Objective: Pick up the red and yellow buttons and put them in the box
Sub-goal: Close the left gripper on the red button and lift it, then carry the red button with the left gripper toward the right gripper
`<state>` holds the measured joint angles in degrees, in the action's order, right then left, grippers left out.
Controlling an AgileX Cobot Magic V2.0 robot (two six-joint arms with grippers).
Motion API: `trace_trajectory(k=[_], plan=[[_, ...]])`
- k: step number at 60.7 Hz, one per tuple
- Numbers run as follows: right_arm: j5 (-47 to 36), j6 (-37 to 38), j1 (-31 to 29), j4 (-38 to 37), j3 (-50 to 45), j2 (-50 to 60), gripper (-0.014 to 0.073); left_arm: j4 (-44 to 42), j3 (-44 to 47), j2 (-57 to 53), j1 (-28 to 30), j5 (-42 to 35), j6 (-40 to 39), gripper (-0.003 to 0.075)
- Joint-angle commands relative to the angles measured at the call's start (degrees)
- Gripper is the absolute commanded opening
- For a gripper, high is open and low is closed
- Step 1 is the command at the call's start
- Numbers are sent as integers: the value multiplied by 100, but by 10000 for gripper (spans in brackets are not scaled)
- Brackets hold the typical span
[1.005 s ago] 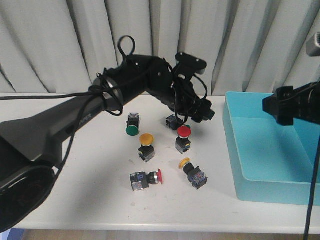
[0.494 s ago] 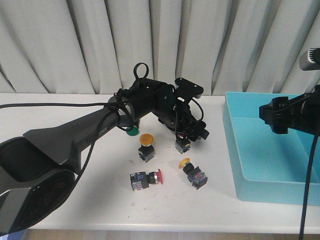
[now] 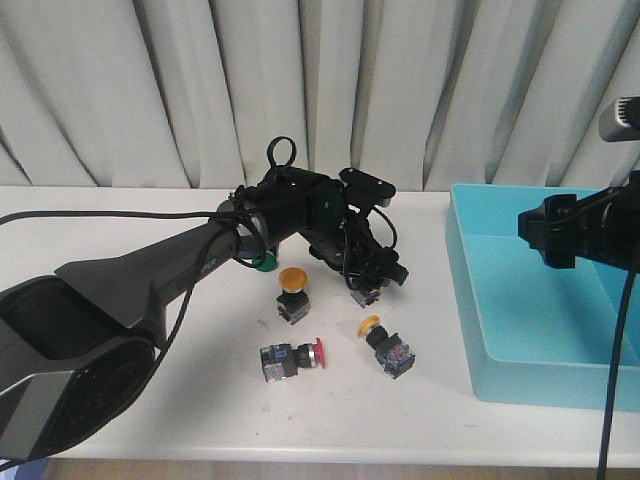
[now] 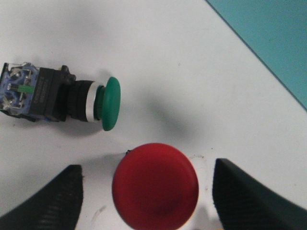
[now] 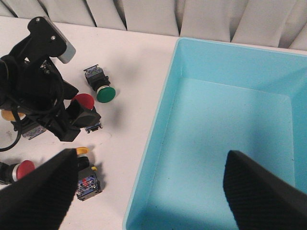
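Note:
My left gripper (image 3: 374, 278) is open and straddles an upright red button (image 4: 155, 185); its fingers (image 4: 53, 201) stand either side of the cap with a gap on each side. In the front view only that button's body (image 3: 362, 297) shows under the gripper. A yellow button (image 3: 292, 281) stands upright to its left. Another red button (image 3: 292, 359) and another yellow button (image 3: 386, 346) lie on their sides nearer the front. The turquoise box (image 3: 520, 310) is at the right. My right gripper (image 5: 151, 163) is open and empty above the box (image 5: 225, 129).
A green-capped switch (image 4: 62, 96) lies on its side just beyond the red cap. A second green cap (image 3: 264, 264) shows behind the left arm. The white table (image 3: 172, 359) ends at grey curtains behind. The box's near wall (image 5: 148, 158) is close to the lying yellow button (image 5: 85, 178).
My left gripper has come down almost straight over the upright red button, which it now covers in the front view. The right arm has hardly moved.

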<state>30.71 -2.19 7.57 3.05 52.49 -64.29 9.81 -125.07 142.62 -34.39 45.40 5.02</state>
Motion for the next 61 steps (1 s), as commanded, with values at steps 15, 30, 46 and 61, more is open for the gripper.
trace_trajectory(k=[15, 30, 46, 61], plan=[[-341, -100, 14, 9, 138, 87, 590, 149, -180, -419, 26, -89, -52, 32], [-417, -1554, 229, 279, 75, 87, 590, 870, -185, -1994, 28, 803, -37, -8], [-2286, -2594, 1469, 555, -986, 87, 590, 1173, -179, -3018, 28, 1210, -50, -8], [-3359, -2750, 2007, 599, -1464, 123, 590, 2103, -179, -3373, -93, 1513, -38, -8]])
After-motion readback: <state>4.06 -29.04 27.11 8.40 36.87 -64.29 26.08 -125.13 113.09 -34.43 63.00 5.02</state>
